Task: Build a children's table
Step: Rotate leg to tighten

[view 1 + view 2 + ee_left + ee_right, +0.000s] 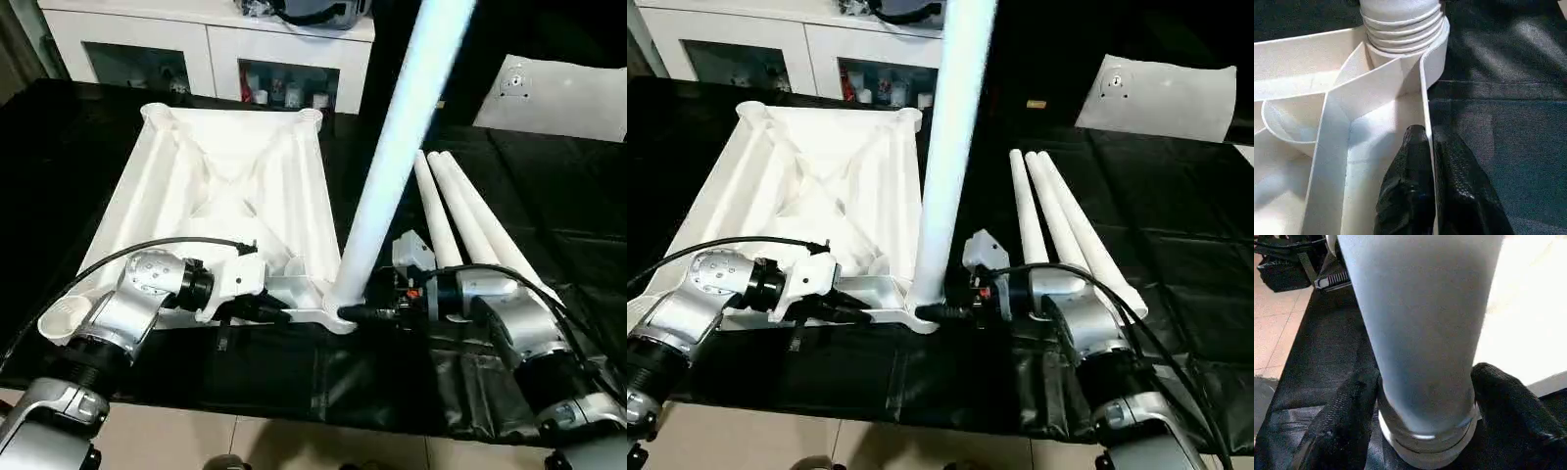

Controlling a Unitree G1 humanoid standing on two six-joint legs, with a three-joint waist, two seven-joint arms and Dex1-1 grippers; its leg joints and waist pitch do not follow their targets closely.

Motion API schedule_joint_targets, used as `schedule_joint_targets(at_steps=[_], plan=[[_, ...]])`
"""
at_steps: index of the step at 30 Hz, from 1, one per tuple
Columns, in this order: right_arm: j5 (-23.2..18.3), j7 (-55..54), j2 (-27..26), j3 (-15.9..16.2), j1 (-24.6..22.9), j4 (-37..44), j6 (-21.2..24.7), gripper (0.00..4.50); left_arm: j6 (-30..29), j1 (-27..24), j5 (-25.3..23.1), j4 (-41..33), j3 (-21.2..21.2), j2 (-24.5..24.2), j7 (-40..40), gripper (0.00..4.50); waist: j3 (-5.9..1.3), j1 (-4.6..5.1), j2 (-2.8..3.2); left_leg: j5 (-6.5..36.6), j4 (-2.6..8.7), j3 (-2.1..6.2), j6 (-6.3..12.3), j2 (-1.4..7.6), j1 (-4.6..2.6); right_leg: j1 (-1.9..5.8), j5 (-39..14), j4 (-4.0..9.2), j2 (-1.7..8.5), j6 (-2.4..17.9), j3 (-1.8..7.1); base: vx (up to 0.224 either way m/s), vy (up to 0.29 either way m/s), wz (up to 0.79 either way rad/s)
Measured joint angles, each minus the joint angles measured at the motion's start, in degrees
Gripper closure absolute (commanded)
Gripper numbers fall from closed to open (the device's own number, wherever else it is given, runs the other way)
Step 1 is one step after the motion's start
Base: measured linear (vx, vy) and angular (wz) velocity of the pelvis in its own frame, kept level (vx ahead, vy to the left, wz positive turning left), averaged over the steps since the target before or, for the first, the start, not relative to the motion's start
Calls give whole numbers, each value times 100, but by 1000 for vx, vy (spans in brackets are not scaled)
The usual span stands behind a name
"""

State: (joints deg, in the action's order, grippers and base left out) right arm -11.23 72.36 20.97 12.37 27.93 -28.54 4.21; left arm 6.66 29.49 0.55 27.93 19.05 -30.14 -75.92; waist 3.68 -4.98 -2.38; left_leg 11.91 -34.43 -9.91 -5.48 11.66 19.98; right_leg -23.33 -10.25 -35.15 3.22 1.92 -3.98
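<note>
The children's table lies in parts on a black-covered table. Its white tabletop rests upside down, X-ribs up. One white leg stands upright in the near right corner socket, where its ribbed end is not yet fully seated. Three more legs lie side by side to the right. My left gripper is shut on the tabletop's near rim wall, just left of that socket. My right gripper reaches in from the right, and both fingers press against the base of the upright leg.
A white cabinet with glass doors stands behind the table. A white pillow-like block lies at the far right. The black cloth's front edge drops to a tiled floor. A black bag sits on the floor.
</note>
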Motion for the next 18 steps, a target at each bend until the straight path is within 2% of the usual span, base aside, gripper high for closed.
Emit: schedule_joint_targets(at_steps=[7,11,15,16,18], plan=[[-17,46,-2,-14,34,-64,33,197,-34,-1,-18,0,-14,32,12,450,0,-10,1,0,0,0,0,0,0,1,0,0,0,0,0,0,0,0],[-45,-474,-137,-251,-392,379,353,199,-522,-11,-54,-119,-73,293,418,450,-13,-56,24,0,-1,-5,1,-6,-11,27,-1,6,11,-2,1,0,0,0],[41,-1468,-440,-457,-544,499,589,199,-1302,-44,-77,-193,-250,608,1020,450,-13,33,35,-4,2,-7,3,-15,-67,55,-16,9,15,-32,6,0,0,0],[115,-1997,-700,-580,-539,491,713,199,-1665,-44,-103,-260,-334,747,1341,450,-14,92,39,-4,4,-7,3,-15,-93,57,-17,10,15,-33,6,0,0,0],[280,-2951,-1173,-804,-464,409,843,199,-2188,-38,-197,-359,-491,1034,1888,450,-8,199,64,-5,3,-7,2,-19,-92,50,-17,15,15,-34,6,0,0,0]])
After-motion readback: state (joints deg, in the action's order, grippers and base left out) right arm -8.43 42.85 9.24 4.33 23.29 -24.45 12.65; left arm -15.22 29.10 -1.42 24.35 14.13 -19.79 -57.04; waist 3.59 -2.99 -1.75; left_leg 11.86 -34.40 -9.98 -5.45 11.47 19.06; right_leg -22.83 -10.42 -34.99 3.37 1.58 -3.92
